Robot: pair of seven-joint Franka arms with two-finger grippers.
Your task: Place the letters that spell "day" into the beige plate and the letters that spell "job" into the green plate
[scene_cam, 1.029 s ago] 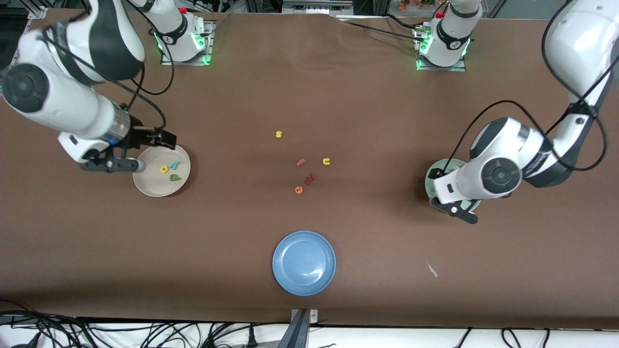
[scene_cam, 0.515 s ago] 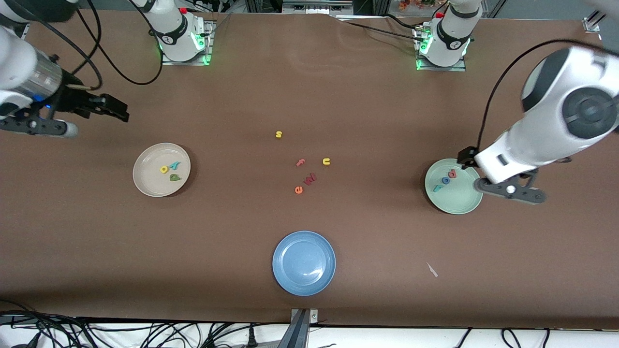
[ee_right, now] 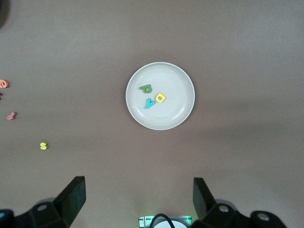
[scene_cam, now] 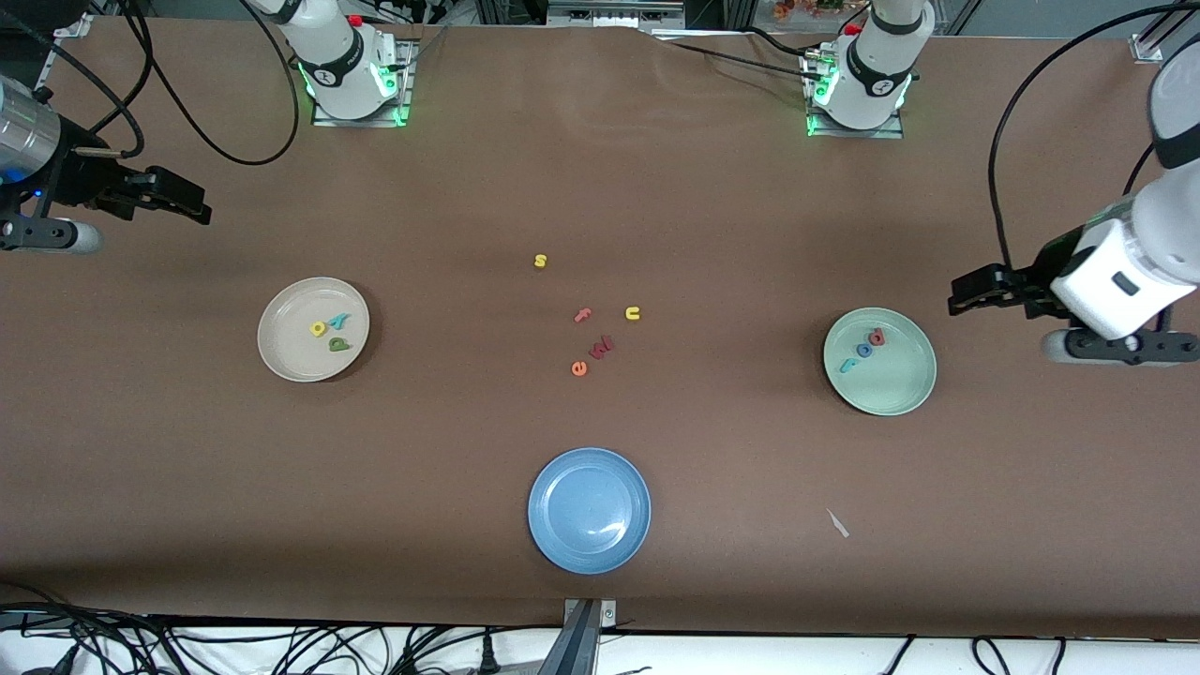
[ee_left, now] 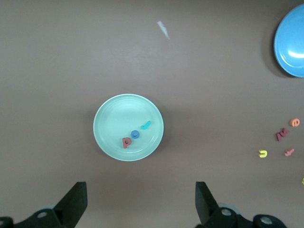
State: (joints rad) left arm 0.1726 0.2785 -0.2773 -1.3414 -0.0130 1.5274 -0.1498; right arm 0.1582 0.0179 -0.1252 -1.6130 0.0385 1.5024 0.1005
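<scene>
My left hand [ee_left: 137, 204] and right hand [ee_right: 137, 202], wide open and empty, flank the table [scene_cam: 600, 169]; foam "day" letters [scene_cam: 330, 331] in the beige plate [scene_cam: 281, 361] look light, best pinched edgewise.

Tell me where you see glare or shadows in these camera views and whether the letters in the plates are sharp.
Front view: soft sheen on the round blue plate; green lights glow at both arm bases. Left wrist view: even light, faint shadow hugging the pale mint-green plate; its three foam letters read clearly. Right wrist view: the cream-beige plate and its three letters are crisp, with a soft dark band across the table.
</scene>
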